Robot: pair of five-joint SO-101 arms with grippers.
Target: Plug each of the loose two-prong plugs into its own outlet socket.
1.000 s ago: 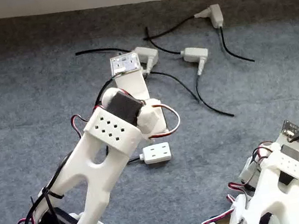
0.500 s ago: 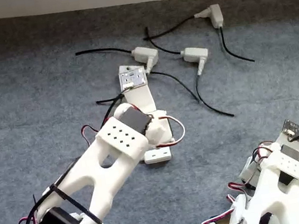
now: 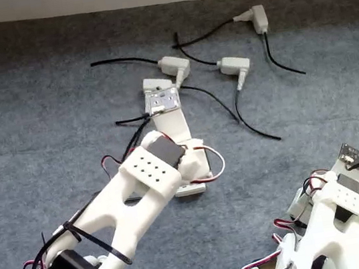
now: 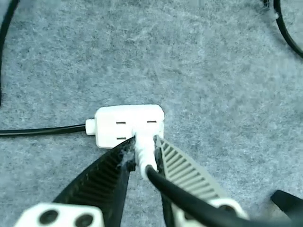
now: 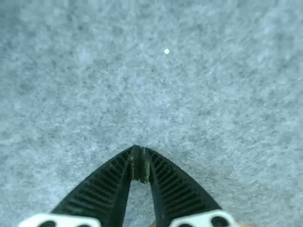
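outlet socket: mostly under left arm | plug prongs: hidden at socket face, seating unclear | right arm: base cut off

The high view looks steeply down on the surface, with the outlet block near mid-frame. The left wrist view faces that same block from very close. The right wrist view faces the surface close up, well apart from the block.

Matt, fuzzy grey cloth underneath — the outlet block is smooth white plastic.
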